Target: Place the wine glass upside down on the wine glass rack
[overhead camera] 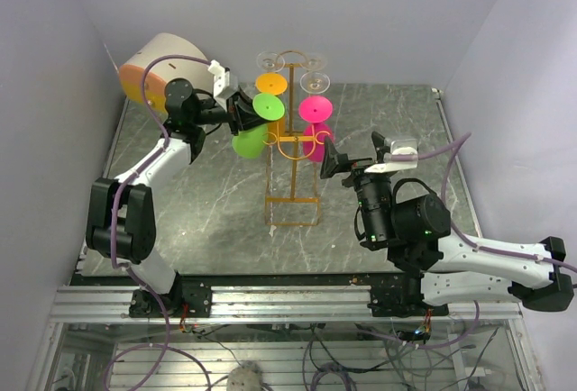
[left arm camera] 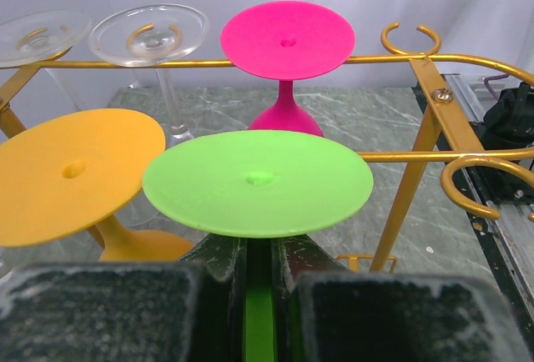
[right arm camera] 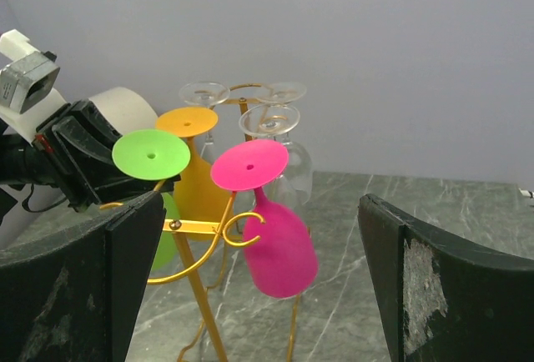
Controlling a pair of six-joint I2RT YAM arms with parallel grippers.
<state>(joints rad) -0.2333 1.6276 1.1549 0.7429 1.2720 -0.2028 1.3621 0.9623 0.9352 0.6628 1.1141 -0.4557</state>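
Note:
My left gripper is shut on the stem of a green wine glass, which hangs upside down with its foot on top and its bowl below. The glass is at the left side of the golden wine glass rack. In the left wrist view the green foot sits just above my jaws, and the rack's rail with an empty hook lies to its right. Whether the stem sits in a hook is hidden. My right gripper stands open to the right of the rack, holding nothing.
An orange glass, a pink glass and clear glasses hang upside down on the rack. A white and orange rounded object stands at the back left. The marble table has walls on three sides.

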